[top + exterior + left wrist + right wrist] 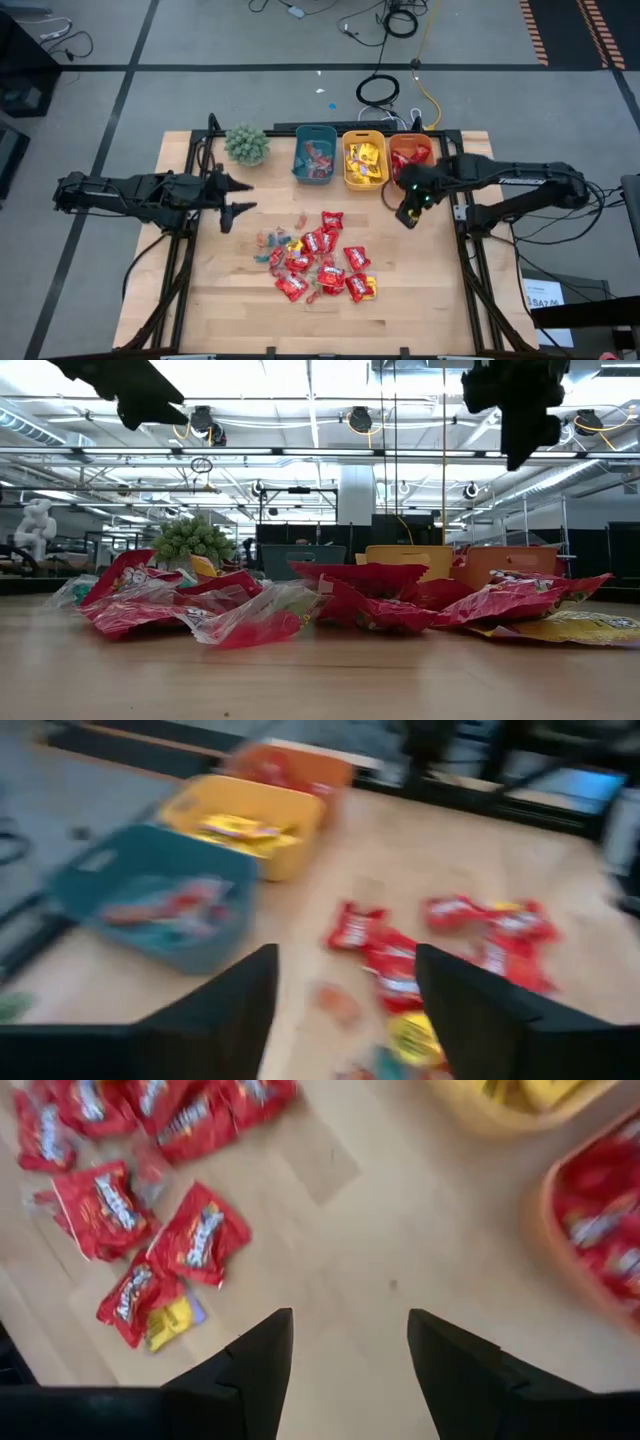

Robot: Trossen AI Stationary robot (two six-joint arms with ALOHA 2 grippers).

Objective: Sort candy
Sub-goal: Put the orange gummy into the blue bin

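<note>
Table [220, 300] surface is bare wood, and I see both arms raised above it. Left gripper [240, 196] is off the pile's left side, near the green spiky plant [246, 144]; through its wrist camera I see the two fingers [232, 1010] spread apart with nothing between them. Right gripper [408, 214] is just in front of the orange bin [408, 158], to the pile's right; its fingers [255, 1365] are likewise parted and empty over bare wood. Three bins sit side by side along the far edge: teal bin [314, 156], yellow bin [364, 160], then orange, each already containing some packets. The candy [318, 258] lies heaped at mid-table between the grippers, mostly shiny red packets with a few yellow ones and smaller pale pieces toward the pile's left edge.
</note>
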